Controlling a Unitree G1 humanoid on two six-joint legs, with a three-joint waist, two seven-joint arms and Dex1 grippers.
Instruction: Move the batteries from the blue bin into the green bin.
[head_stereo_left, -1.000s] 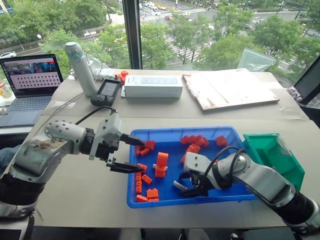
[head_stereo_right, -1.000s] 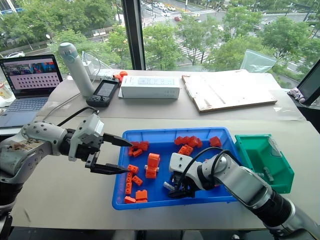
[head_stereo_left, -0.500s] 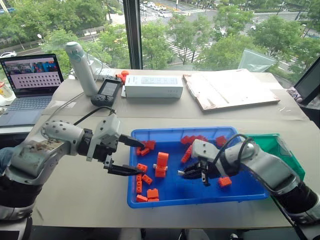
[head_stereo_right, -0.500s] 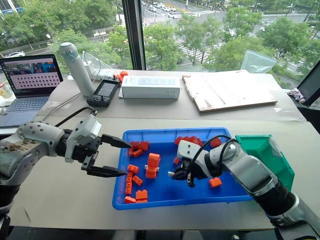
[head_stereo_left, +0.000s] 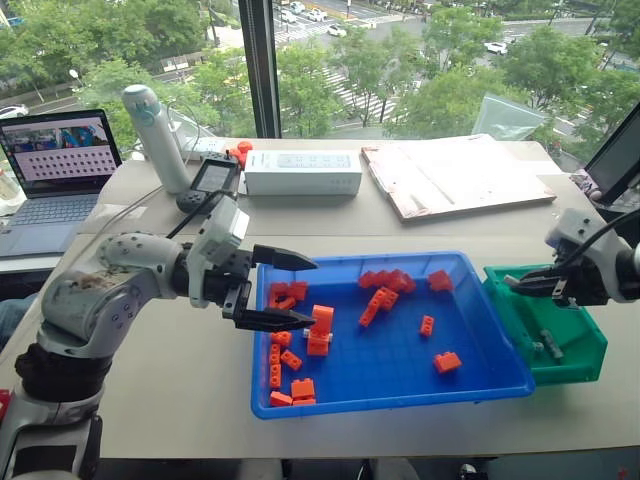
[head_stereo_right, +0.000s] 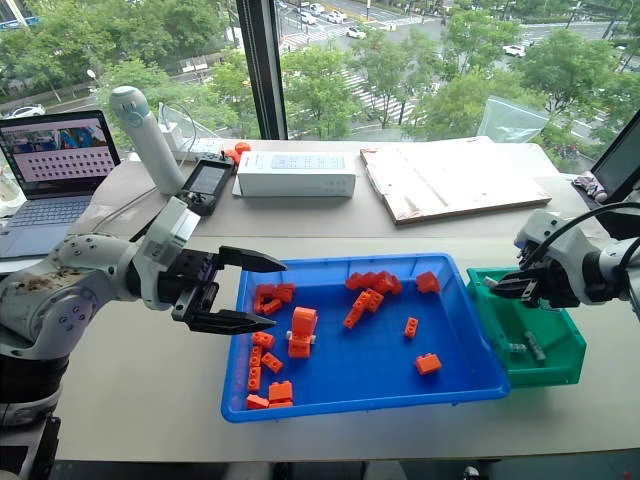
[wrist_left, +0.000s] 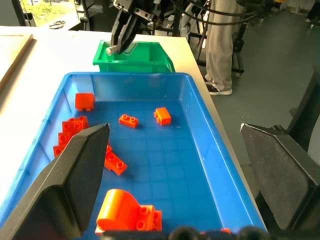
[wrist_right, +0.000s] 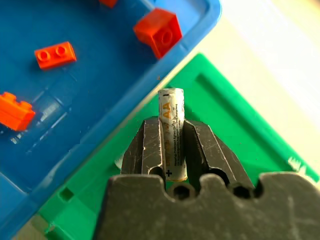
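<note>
The blue bin (head_stereo_left: 400, 350) lies in the middle of the table and holds scattered orange bricks. To its right stands the green bin (head_stereo_left: 592, 346), with two small batteries (head_stereo_right: 527, 347) lying on its floor. My right gripper (head_stereo_left: 515, 283) hangs over the green bin's far-left corner. It is shut on an AA battery (wrist_right: 171, 135), which stands out between its fingers. My left gripper (head_stereo_left: 313, 291) is open and holds nothing. It points sideways over the left end of the blue bin, well above the bricks there.
Orange bricks (head_stereo_left: 320, 330) cluster at the blue bin's left end and back. At the back of the table are a laptop (head_stereo_left: 55, 170), a white cylinder (head_stereo_left: 155, 135), a handheld controller (head_stereo_left: 212, 180), a white box (head_stereo_left: 303, 172) and a flat board (head_stereo_left: 460, 180). A person's legs (wrist_left: 220, 45) stand beyond the green bin.
My right gripper closed on a battery in the blue bin, lifted it out and swung right to above the green bin. The left gripper rose a little and edged over the bin's left end.
</note>
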